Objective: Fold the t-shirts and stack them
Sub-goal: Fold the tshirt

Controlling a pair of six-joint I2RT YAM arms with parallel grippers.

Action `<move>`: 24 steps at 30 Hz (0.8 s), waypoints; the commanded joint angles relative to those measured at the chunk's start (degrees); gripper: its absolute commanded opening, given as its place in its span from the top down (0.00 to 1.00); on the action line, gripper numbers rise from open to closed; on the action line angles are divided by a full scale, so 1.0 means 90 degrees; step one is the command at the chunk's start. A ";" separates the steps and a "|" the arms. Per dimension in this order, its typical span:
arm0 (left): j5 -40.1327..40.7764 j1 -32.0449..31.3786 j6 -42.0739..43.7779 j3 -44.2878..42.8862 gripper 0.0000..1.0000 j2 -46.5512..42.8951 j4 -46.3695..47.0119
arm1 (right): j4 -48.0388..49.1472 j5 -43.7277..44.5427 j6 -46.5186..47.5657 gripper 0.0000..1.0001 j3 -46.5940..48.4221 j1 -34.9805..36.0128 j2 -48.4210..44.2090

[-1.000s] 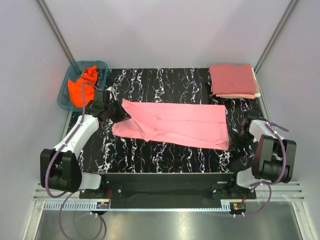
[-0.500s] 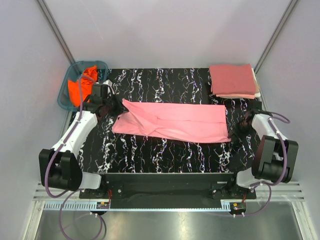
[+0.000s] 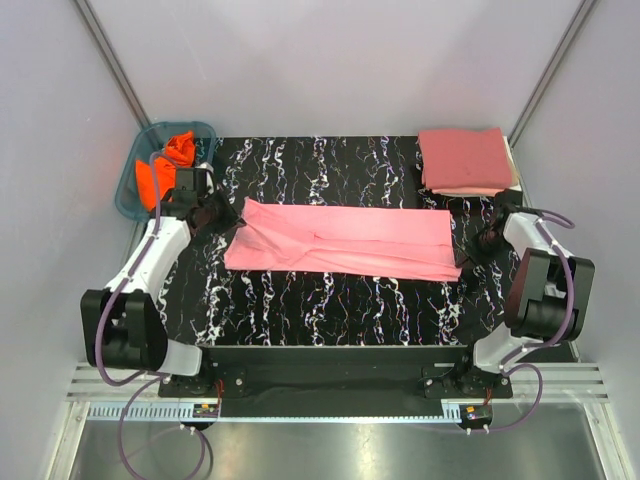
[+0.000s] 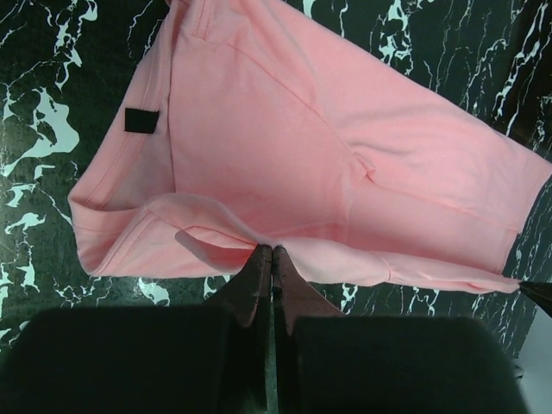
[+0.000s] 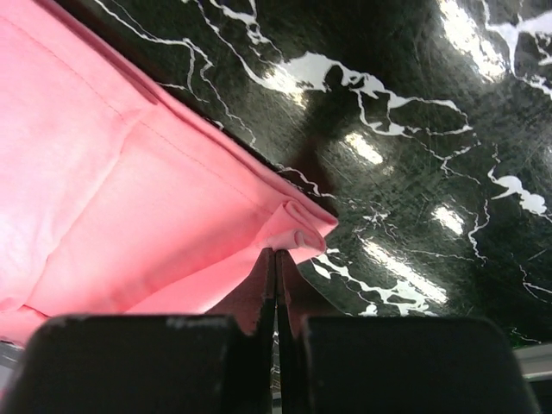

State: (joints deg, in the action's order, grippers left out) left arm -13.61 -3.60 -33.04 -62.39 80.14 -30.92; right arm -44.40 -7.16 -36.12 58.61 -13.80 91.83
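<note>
Right now I am holding the light pink t-shirt [image 3: 350, 240] stretched as a long band across the middle of the counter [image 3: 330, 310]. The left tool [image 4: 266, 250] is pinching a fold at its left end, and the right tool [image 5: 276, 252] is pinching its right corner. I am gripping both ends, I judge, so the cloth's front edge is being folded over. At far right the rose-red t-shirt [image 3: 465, 158] is sitting folded on the cream one [image 3: 485, 191], marking the stack. The orange t-shirt [image 3: 160, 172] is waiting in the teal basket [image 3: 125, 198] at far left.
</note>
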 commanded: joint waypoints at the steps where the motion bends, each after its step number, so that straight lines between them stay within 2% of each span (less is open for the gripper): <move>1: 0.0086 0.0048 0.0145 -0.0275 1.00 0.0148 0.0115 | 0.0099 -0.0141 0.0234 1.00 0.0479 0.0020 0.0147; 8: 0.0076 0.0048 0.0223 -0.0372 1.00 0.0441 0.0144 | 0.0256 -0.0191 0.0380 1.00 0.0870 0.0264 0.0685; 17: 0.0261 0.0058 0.0370 -0.0333 1.00 0.0598 0.0125 | 0.0188 0.0716 0.0527 1.00 0.1163 0.0606 0.1105; 24: 0.0310 0.0077 0.0390 -0.0431 1.00 0.0754 0.0056 | 0.0148 0.1322 0.0468 1.00 0.1300 0.0733 0.1027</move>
State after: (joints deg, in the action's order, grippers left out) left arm -12.45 -3.36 -30.81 -63.20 86.17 -31.20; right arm -42.94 0.25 -32.56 67.64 -8.12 101.75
